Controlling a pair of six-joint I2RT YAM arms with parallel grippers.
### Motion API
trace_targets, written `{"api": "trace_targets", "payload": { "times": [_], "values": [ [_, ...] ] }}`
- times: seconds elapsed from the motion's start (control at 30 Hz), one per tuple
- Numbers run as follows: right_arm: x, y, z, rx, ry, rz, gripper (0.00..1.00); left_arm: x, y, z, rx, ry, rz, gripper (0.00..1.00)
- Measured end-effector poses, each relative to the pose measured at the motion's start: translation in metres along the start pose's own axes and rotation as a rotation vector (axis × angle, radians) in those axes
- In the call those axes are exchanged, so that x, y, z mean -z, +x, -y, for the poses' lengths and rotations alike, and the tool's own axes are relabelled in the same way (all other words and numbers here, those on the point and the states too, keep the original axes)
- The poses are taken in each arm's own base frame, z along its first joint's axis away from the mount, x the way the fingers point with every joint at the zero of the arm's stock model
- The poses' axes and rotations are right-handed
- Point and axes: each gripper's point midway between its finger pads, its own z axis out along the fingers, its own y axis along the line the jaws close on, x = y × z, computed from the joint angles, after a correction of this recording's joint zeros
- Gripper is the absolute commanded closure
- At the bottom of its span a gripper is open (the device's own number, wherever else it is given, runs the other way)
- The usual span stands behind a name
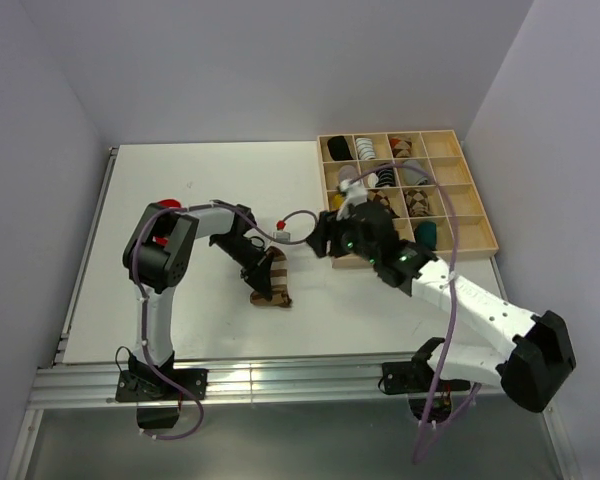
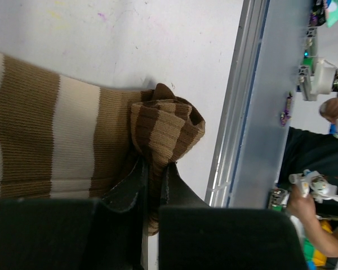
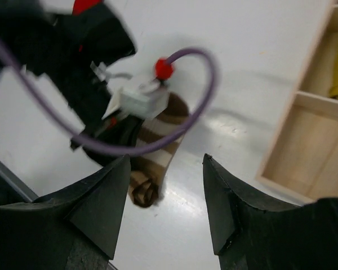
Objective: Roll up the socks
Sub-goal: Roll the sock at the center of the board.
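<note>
One sock in work. Gripping bunched end of brown-and-cream striped sock (image 1: 275, 290) in closed left hand (image 2: 152, 171); rest flat on tabletop (image 1: 210, 180). Open right hand (image 3: 164, 169) nearby, off fabric. Keep pinch firm, roll toward flat end, pin fabric with right.

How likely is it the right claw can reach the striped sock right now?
Probably yes: the right claw is open, facing the striped sock with nothing between, though the left claw, shut on it, crowds one part.
</note>
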Motion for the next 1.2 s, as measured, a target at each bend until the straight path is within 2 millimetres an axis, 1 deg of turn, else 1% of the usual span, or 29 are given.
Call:
{"api": "trace_targets", "payload": {
  "times": [0.07, 0.1, 0.17, 0.2, 0.23, 0.3, 0.43, 0.53, 0.63, 0.87, 1.0, 1.17, 1.2],
  "values": [
    [-0.005, 0.025, -0.027, 0.103, -0.033, -0.052, 0.39, 0.0, 0.0, 0.0, 0.028, 0.011, -0.009, 1.0],
    [-0.007, 0.044, -0.045, 0.175, -0.063, -0.091, 0.39, 0.0, 0.0, 0.0, 0.04, 0.015, -0.014, 0.99],
    [-0.011, 0.08, -0.067, 0.284, -0.107, -0.168, 0.39, 0.0, -0.001, -0.001, 0.062, 0.023, -0.022, 1.0],
    [-0.012, 0.094, -0.073, 0.327, -0.121, -0.199, 0.38, 0.001, -0.001, -0.001, 0.07, 0.025, -0.026, 1.0],
    [-0.013, 0.11, -0.077, 0.374, -0.129, -0.237, 0.38, 0.0, -0.001, -0.001, 0.08, 0.029, -0.031, 1.0],
    [-0.018, 0.134, -0.078, 0.454, -0.129, -0.292, 0.38, 0.001, -0.001, -0.001, 0.1, 0.035, -0.042, 1.0],
    [-0.027, 0.165, -0.073, 0.578, -0.112, -0.363, 0.36, 0.001, -0.001, -0.002, 0.144, 0.049, -0.066, 1.0],
    [-0.034, 0.18, -0.069, 0.657, -0.1, -0.399, 0.36, 0.002, 0.001, -0.001, 0.174, 0.06, -0.085, 1.0],
    [-0.04, 0.189, -0.07, 0.722, -0.098, -0.416, 0.35, 0.003, 0.004, 0.0, 0.2, 0.068, -0.105, 1.0],
    [-0.055, 0.185, -0.088, 0.817, -0.115, -0.395, 0.34, 0.005, 0.012, 0.001, 0.247, 0.076, -0.149, 1.0],
    [-0.064, 0.192, -0.095, 0.864, -0.122, -0.406, 0.34, 0.006, 0.014, 0.002, 0.263, 0.083, -0.165, 1.0],
    [-0.068, 0.208, -0.086, 0.904, -0.109, -0.458, 0.36, 0.008, 0.017, 0.002, 0.265, 0.079, -0.183, 1.0],
    [-0.069, 0.211, -0.083, 0.912, -0.103, -0.47, 0.37, 0.008, 0.018, 0.002, 0.266, 0.077, -0.187, 0.98]
  ]
}}
